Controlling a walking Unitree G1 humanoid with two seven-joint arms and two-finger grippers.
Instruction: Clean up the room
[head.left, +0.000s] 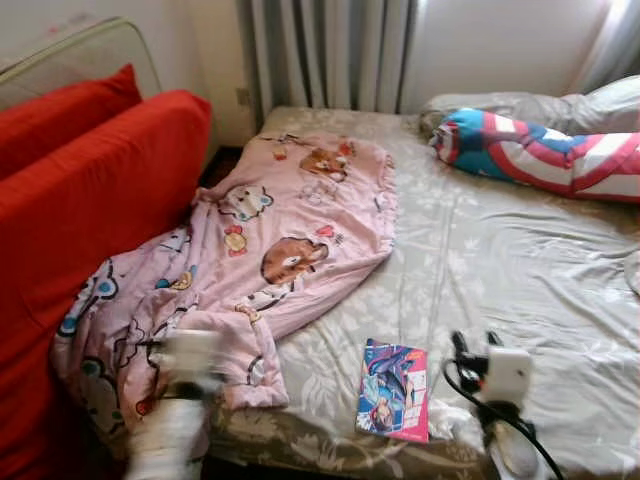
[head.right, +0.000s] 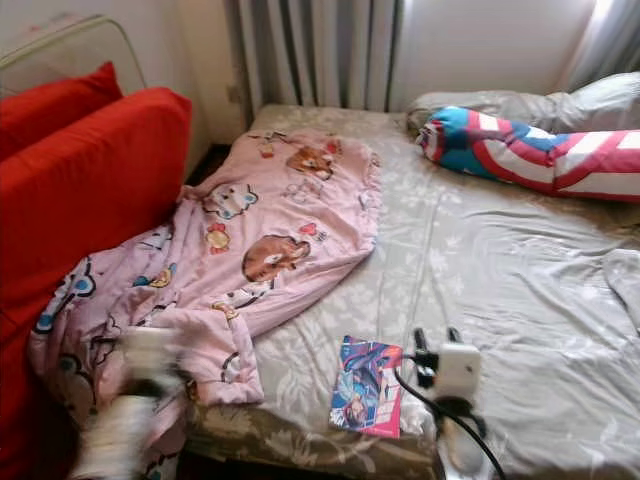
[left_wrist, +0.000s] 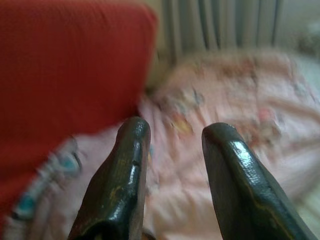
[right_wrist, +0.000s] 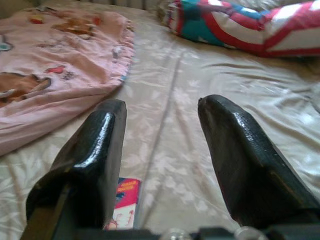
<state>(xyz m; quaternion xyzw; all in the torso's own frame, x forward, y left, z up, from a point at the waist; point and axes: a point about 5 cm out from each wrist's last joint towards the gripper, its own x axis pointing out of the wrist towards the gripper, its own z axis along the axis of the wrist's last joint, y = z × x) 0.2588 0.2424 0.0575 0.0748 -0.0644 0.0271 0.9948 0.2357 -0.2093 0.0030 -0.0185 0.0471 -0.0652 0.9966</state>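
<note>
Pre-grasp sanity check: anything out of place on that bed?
Yes. The pink cartoon blanket lies crumpled and askew, its lower end spilling off the bed corner toward the red sofa. A colourful book lies loose on the sheet near the foot edge.

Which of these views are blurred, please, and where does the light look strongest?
Both eye views: the left gripper is smeared by motion over the pink blanket, while the book stays sharp. Left wrist view: soft behind the sharp gripper fingers. Right wrist view: crisp. The brightest light shows at the curtain, in the upper right of the eye views.
</note>
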